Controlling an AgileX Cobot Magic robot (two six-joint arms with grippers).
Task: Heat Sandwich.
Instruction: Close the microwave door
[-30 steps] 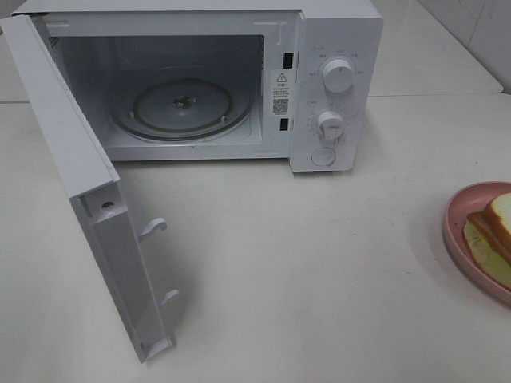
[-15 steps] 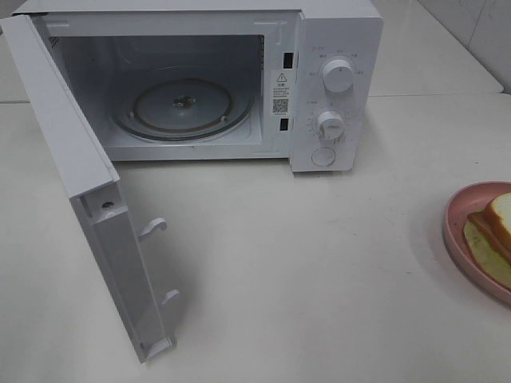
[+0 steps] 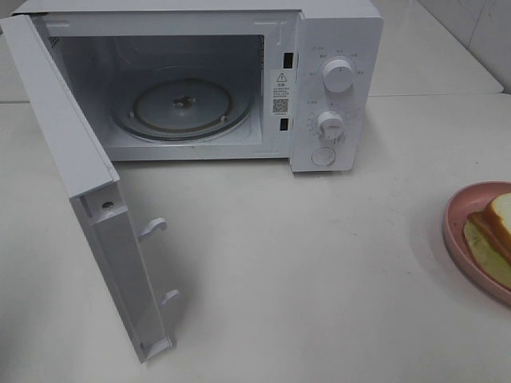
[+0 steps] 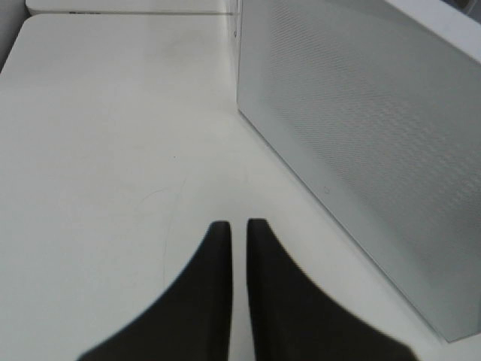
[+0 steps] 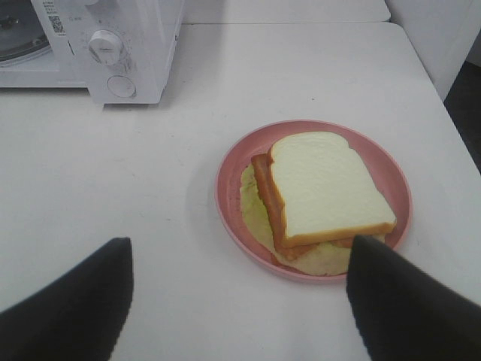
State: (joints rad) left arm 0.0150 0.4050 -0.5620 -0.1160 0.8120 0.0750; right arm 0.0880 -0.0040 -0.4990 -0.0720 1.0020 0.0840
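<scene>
My left claw: fingers drawn almost together on nothing, hanging over the bare worktop beside the microwave's open door. My right claw: fingers spread wide, holding nothing, above the worktop just short of the pink plate. The sandwich lies on that plate at the worktop's right edge, well apart from the microwave, whose cavity shows its glass turntable.

White table, pale tiled wall perhaps, soft even light
</scene>
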